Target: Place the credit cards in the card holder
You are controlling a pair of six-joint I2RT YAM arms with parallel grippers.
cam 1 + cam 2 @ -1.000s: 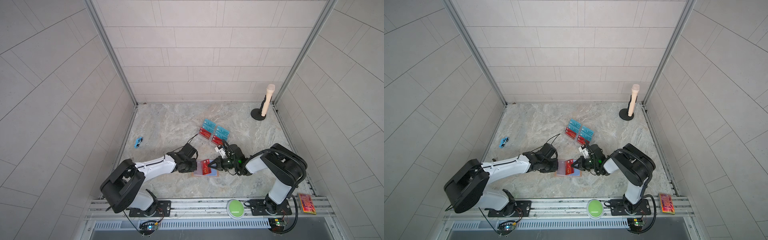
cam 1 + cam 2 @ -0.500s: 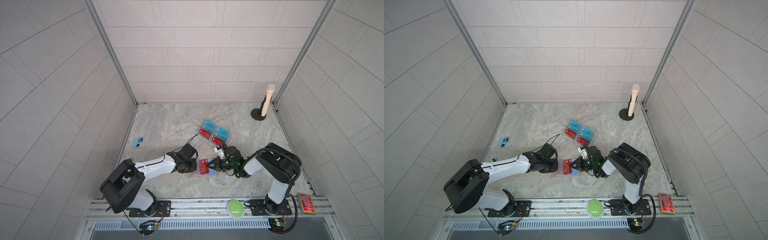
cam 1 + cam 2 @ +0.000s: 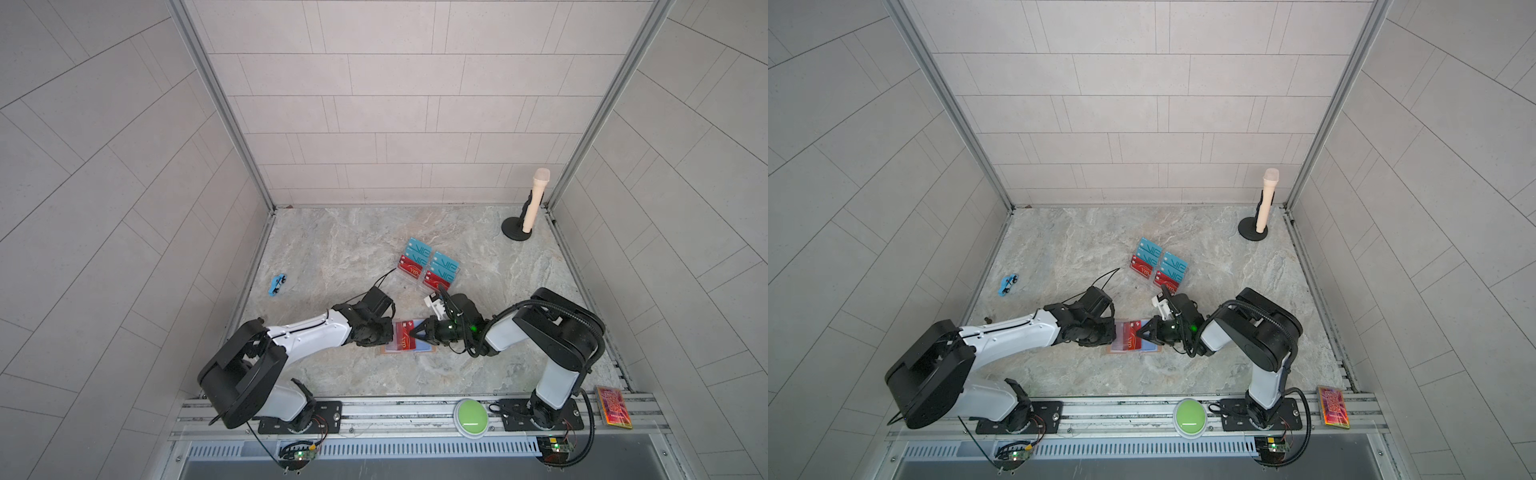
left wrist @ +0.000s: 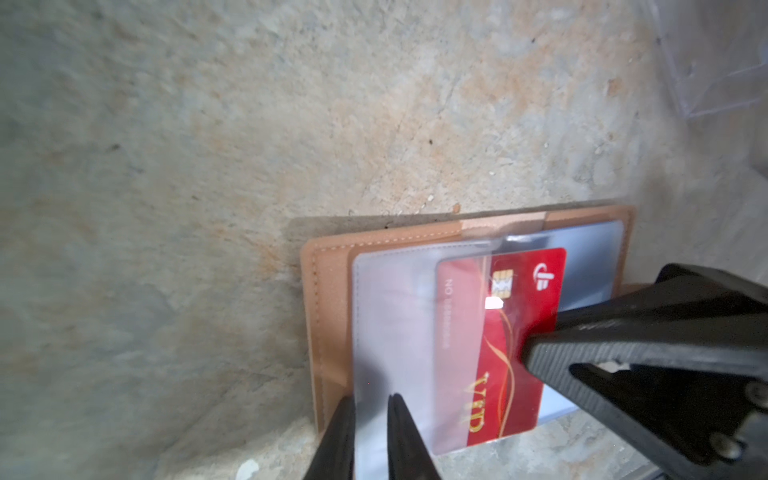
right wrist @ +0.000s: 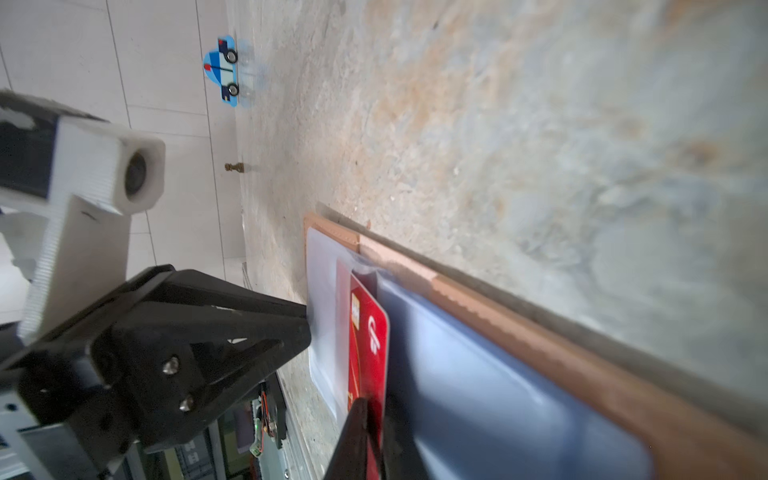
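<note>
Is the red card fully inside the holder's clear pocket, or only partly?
Partly. One side of the red card looks hazy under the clear pocket; the rest sticks out.

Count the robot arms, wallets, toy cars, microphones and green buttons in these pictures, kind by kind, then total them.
Robot arms: 2
Wallets: 1
Toy cars: 1
Microphones: 1
Green buttons: 1
Total: 6

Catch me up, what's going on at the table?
The card holder lies open. The left gripper straddles its clear sleeve, and the right gripper has a red VIP card in its jaws, partly inside that sleeve. How tight either grip is, I cannot tell. More cards sit in the acrylic stand.
</note>
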